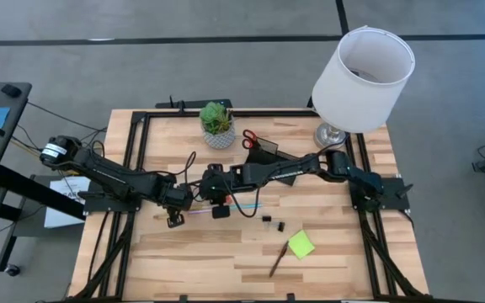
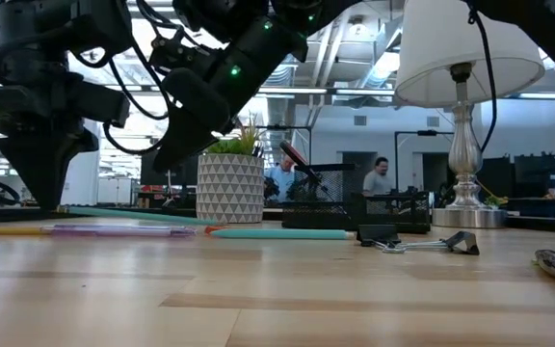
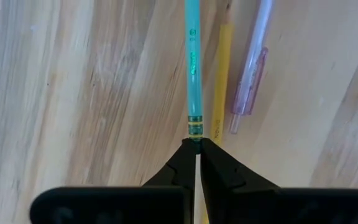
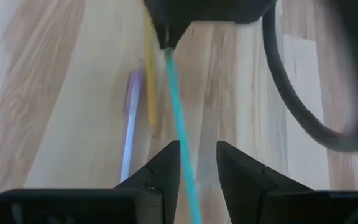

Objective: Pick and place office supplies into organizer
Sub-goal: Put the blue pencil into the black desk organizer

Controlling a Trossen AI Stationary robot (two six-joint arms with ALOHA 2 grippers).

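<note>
Near the table's point(image 1: 183, 261) front edge lie a brown pencil point(image 1: 277, 261) and lime-green sticky-note pad point(image 1: 301, 244). At mid-table, the left end effector point(image 3: 197, 147) is clenched on the teal pencil's point(image 3: 192, 62) end; the right end effector's point(image 4: 197, 152) parted fingers straddle that pencil. Farther back stands the black organizer point(image 1: 265, 153), holding red-handled scissors point(image 1: 249, 138).

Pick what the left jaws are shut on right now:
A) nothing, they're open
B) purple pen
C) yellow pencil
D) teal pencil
D. In the left wrist view the left gripper is shut on the end of the teal pencil; the yellow pencil and the purple pen lie loose beside it on the table.
</note>
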